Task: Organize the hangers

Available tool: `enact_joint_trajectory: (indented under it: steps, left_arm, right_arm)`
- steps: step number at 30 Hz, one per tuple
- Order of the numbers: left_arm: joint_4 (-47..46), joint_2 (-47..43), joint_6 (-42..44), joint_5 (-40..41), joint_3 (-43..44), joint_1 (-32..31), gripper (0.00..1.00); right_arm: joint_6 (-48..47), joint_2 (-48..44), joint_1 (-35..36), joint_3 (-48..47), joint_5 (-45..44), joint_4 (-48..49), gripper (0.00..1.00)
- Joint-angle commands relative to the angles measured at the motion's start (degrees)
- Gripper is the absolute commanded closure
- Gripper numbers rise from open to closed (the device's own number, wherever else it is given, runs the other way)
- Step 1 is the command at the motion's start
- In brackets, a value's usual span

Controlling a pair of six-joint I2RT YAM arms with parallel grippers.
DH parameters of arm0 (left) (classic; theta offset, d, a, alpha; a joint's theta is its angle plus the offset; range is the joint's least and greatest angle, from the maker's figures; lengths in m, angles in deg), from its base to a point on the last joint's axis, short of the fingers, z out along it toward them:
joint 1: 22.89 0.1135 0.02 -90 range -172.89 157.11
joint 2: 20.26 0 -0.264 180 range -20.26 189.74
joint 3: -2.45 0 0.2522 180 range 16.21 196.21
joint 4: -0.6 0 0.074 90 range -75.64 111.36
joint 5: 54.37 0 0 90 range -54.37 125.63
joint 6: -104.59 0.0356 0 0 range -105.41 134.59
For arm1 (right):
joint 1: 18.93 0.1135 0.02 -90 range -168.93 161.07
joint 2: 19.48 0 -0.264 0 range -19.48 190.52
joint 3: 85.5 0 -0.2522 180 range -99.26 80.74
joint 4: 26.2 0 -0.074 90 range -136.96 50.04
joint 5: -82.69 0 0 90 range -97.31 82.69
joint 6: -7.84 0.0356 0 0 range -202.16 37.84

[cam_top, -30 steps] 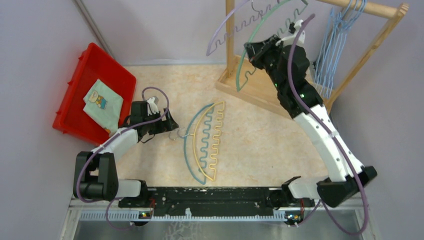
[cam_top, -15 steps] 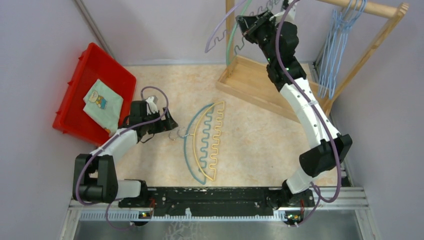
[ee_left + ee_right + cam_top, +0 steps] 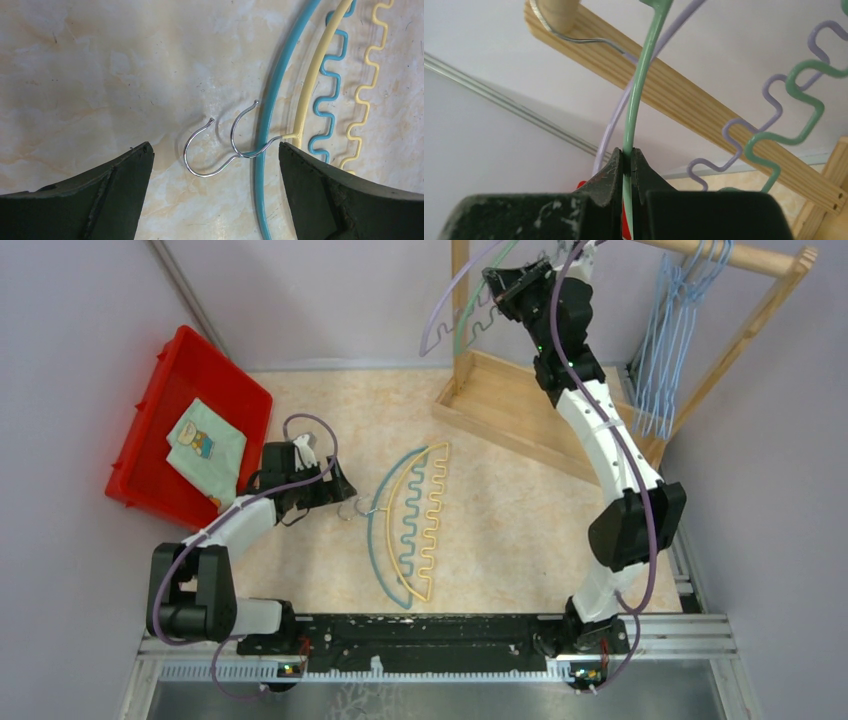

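A blue arched hanger [image 3: 381, 540] and a yellow one [image 3: 434, 530] lie nested on the table, their metal hooks [image 3: 220, 145] crossed. My left gripper [image 3: 340, 492] is open just left of those hooks, and in the left wrist view they lie between its spread jaws [image 3: 215, 155]. My right gripper [image 3: 497, 282] is raised high at the wooden rack and shut on the green hanger [image 3: 636, 95]. A purple hanger [image 3: 440, 310] hangs beside it, its hook over the rack bar [image 3: 574, 40]. Several light-blue wire hangers [image 3: 665, 330] hang at the rack's right end.
A red bin [image 3: 160, 455] holding a folded cloth [image 3: 205, 445] stands at the left. The wooden rack's base tray [image 3: 500, 410] and uprights occupy the back right. Grey walls close in on both sides.
My right arm has swung toward the back, carrying the green hanger high beside the purple one at the rack's left post. The left arm has not moved.
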Motion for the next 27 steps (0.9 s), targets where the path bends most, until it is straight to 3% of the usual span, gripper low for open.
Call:
enact_joint_trajectory:
  steps: [1,14,16,22,24,27]
  left_arm:
    - [-0.86,0.38,0.85,0.41,0.39,0.39,0.01]
    - [-0.77,0.88,0.92,0.6,0.45,0.36,0.0]
    - [-0.74,0.89,0.88,0.57,0.5,0.35,0.0]
    - [-0.54,0.32,0.79,0.69,0.33,0.36,0.0]
    - [-0.67,0.18,0.81,0.74,0.31,0.38,0.0]
    - [-0.73,0.36,0.75,0.85,0.39,0.37,0.0]
  right_arm:
    - [2.43,3.18,-1.37,-5.78,1.11,4.7,1.0]
    - [4.21,1.6,-1.42,2.14,3.29,4.29,1.0]
    - [4.18,-0.11,-1.37,4.11,1.66,3.71,0.87]
    - [2.35,-5.21,-1.38,6.27,-0.74,0.83,0.62]
    - [1.52,-6.15,-1.37,6.11,-0.8,-0.72,0.47]
    - [0.43,-8.35,-1.33,6.81,-1.06,-2.26,0.38]
